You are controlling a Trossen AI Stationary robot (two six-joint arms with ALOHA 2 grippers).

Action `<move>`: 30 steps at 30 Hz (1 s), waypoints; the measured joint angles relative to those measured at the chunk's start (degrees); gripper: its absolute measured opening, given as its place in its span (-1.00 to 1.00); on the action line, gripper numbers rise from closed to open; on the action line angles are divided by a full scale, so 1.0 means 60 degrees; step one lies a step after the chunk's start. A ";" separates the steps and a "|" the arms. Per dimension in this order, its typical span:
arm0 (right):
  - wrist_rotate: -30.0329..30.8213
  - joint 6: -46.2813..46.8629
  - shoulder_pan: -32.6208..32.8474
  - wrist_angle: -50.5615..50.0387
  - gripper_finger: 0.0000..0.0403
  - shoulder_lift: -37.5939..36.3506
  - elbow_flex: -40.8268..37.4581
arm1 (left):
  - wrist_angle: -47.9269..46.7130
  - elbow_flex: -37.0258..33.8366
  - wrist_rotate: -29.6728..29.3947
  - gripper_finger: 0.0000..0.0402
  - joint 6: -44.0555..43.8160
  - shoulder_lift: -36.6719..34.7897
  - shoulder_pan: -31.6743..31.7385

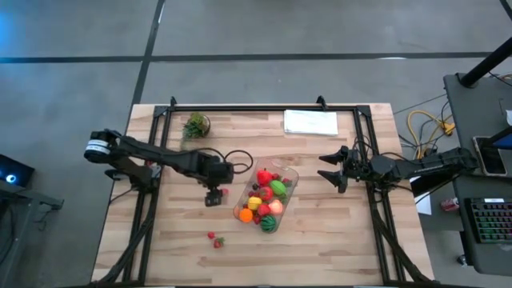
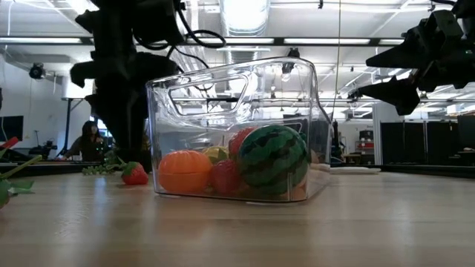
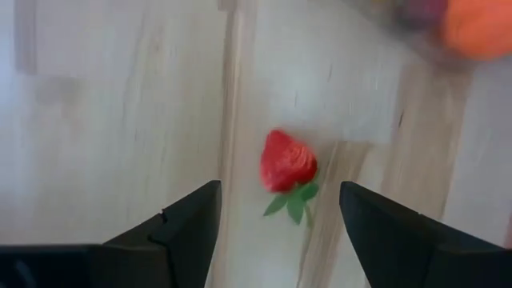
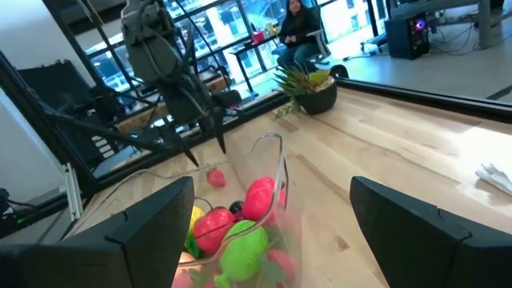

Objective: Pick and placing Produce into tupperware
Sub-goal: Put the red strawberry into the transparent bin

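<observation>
A clear tupperware (image 1: pixel 288 178) lies at the table's middle with several toy produce pieces inside, among them a watermelon (image 2: pixel 272 159) and an orange (image 2: pixel 184 171). A small red strawberry (image 3: pixel 286 162) with green leaves rests on the wood just left of the tupperware (image 2: pixel 134 173). My left gripper (image 3: pixel 280 186) hangs open above the strawberry, pointing down, one finger on either side and clear of it (image 4: pixel 206 154). My right gripper (image 1: pixel 330 168) waits open and level, to the right of the tupperware.
Two more strawberry pieces (image 1: pixel 214 238) lie nearer the table's front left. A potted plant (image 1: pixel 196 125) and a flat white sheet (image 1: pixel 310 122) sit along the far edge. A black cable (image 1: pixel 237 160) loops by the left arm. A person (image 4: pixel 298 28) sits beyond the table.
</observation>
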 joint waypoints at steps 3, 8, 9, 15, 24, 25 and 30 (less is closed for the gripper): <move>0.0000 -0.0003 0.0003 -0.0001 0.63 0.0000 0.0000 | 0.0410 -0.0023 0.0014 0.19 -0.0215 0.0084 -0.0205; -0.0004 -0.0004 0.0003 -0.0001 0.63 0.0000 -0.0004 | 0.0978 -0.0126 -0.0080 0.19 -0.0219 0.0434 -0.0667; -0.0004 0.0000 -0.0001 0.0003 0.63 0.0003 -0.0004 | 0.0994 -0.0173 -0.0089 0.19 -0.0219 0.0509 -0.0753; -0.0004 -0.0003 0.0003 0.0005 0.63 0.0002 -0.0007 | 0.1009 -0.0196 -0.1435 0.19 -0.0416 0.0713 -0.1008; -0.0002 -0.0001 -0.0001 -0.0001 0.63 0.0004 -0.0007 | 0.1359 -0.0248 -0.1215 0.19 -0.0377 0.0680 -0.1118; -0.0001 -0.0001 0.0001 -0.0001 0.63 0.0004 -0.0007 | 0.1573 -0.0296 -0.1198 0.19 -0.0355 0.0680 -0.1143; 0.0000 0.0000 0.0003 -0.0001 0.63 0.0004 -0.0007 | 0.2070 -0.0358 -0.1197 0.19 0.0411 0.0676 -0.1172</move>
